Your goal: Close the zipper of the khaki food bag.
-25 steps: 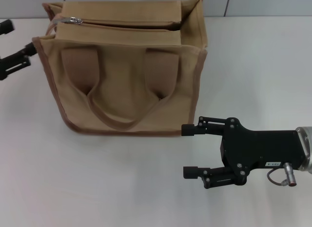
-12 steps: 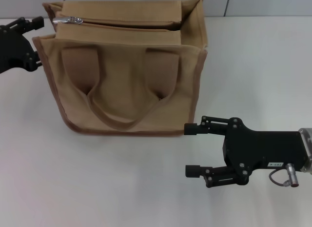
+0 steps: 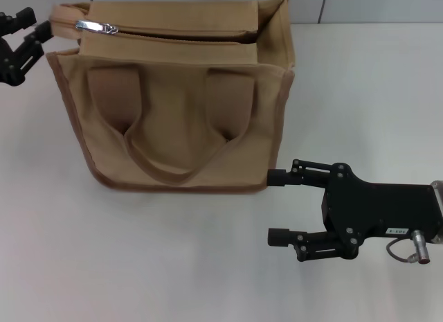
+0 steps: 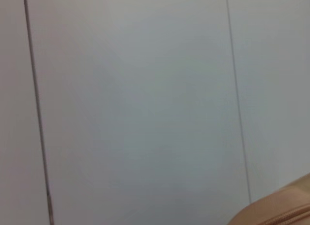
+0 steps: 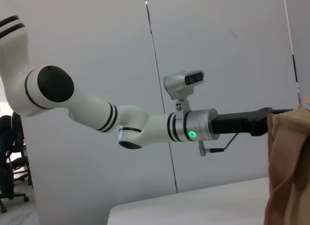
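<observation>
Left hand (image 3: 43,30) pinching khaki food bag (image 3: 180,100) — zipper (image 3: 166,35) open

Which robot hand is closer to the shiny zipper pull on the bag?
The left. The left gripper is beside the bag's top corner, close to the silver pull tab. The right gripper is open above the table by the khaki food bag's bottom corner, far from it.

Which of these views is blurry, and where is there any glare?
Left wrist view: soft and out of focus, mostly wall, only a corner of the khaki food bag. Head view: sharp, with glare on the zipper's pull tab beside the left gripper. Right wrist view: evenly lit, fairly sharp.
</observation>
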Controlling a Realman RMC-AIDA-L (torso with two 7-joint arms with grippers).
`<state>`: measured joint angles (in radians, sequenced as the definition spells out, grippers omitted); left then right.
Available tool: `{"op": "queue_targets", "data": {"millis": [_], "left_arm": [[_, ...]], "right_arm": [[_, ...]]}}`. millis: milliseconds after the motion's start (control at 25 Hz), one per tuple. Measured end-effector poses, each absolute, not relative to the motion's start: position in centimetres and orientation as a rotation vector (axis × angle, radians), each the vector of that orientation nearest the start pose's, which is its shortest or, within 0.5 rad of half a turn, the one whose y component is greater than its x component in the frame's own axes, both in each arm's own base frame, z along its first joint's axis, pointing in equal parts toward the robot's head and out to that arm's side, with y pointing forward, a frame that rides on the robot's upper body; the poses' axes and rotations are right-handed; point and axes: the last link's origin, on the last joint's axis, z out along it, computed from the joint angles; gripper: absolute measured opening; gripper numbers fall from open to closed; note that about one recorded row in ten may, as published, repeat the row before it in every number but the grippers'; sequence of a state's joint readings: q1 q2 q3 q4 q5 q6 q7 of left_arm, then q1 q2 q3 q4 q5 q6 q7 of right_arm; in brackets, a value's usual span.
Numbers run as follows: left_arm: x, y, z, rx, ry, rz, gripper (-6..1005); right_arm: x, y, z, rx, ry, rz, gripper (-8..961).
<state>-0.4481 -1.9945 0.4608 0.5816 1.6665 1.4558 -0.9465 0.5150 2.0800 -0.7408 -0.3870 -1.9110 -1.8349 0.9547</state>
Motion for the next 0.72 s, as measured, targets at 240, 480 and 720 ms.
{"op": "queue_targets", "data": {"millis": [240, 480, 720], "left_arm": [[-30.5, 33.6, 9.0, -2.169, -0.249, -0.831, 229], [-29.0, 32.9, 8.6, -2.214, -0.182, -0.927, 63], [-27.8, 33.1, 8.2, -2.235, -0.140, -0.980, 7]], "right_arm": [[24.3, 26.6, -3.3, -2.877, 0.230, 1.149, 778], [24.0, 26.5, -3.1, -2.876, 0.217, 1.182, 775], [23.8, 26.4, -2.8, -2.871, 0.209, 1.212, 772]]}}
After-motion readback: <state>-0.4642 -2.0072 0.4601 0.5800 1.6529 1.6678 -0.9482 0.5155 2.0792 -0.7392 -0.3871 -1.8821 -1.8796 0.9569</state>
